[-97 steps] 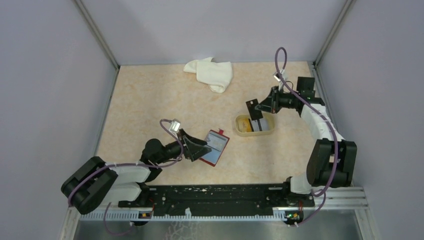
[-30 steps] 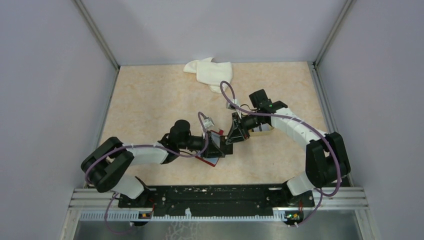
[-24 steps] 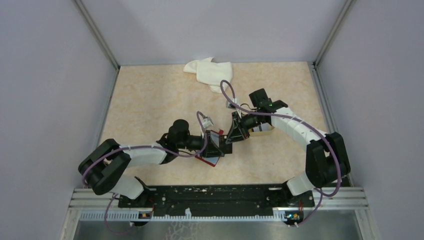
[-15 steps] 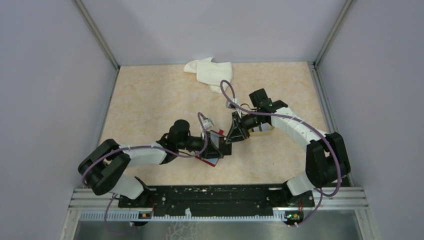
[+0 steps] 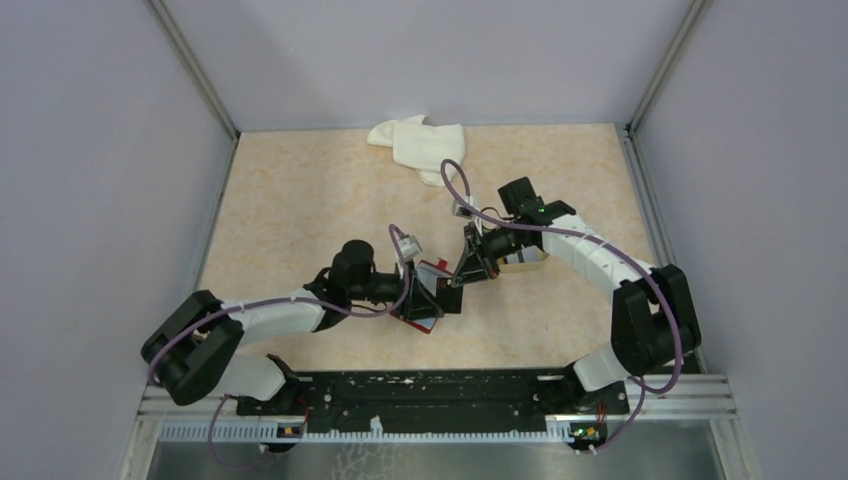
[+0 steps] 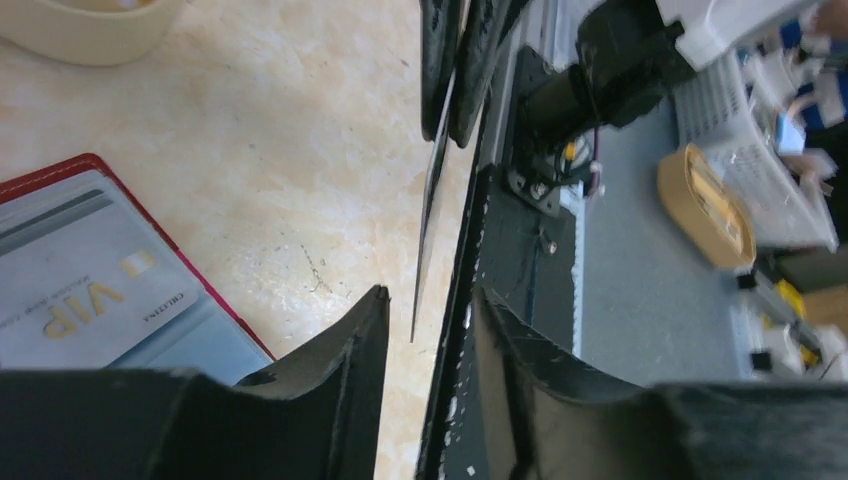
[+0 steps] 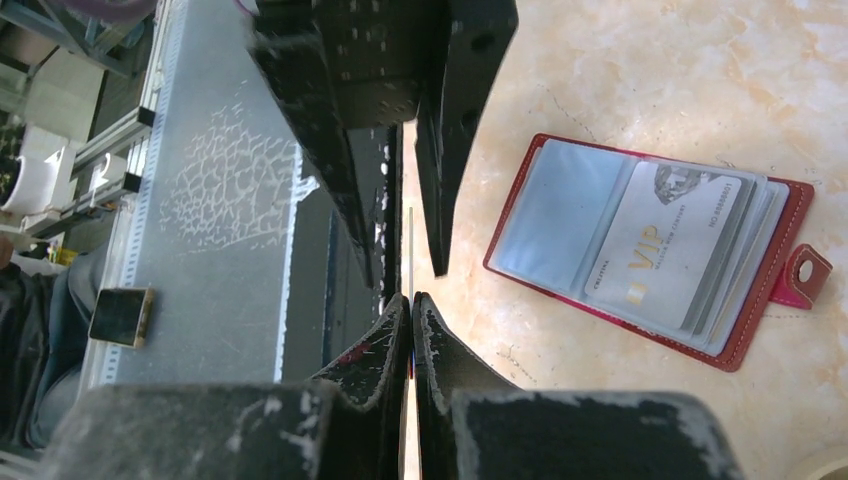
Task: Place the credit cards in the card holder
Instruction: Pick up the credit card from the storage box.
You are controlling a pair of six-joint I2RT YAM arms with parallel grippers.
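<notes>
Found the card holder (image 7: 560, 215) open toward the table's (image 5: 300, 200) near edge, a VIP card (image 7: 670, 240) inside. Saw the right gripper (image 7: 410, 300) pinching a thin card (image 6: 430, 220), the left gripper (image 6: 428, 300) spread at its tip; white cloth (image 5: 425, 145) at far edge.

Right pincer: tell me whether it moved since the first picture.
Yes. The right pincer, gripping a card, went left from the tray to the wallet.
</notes>
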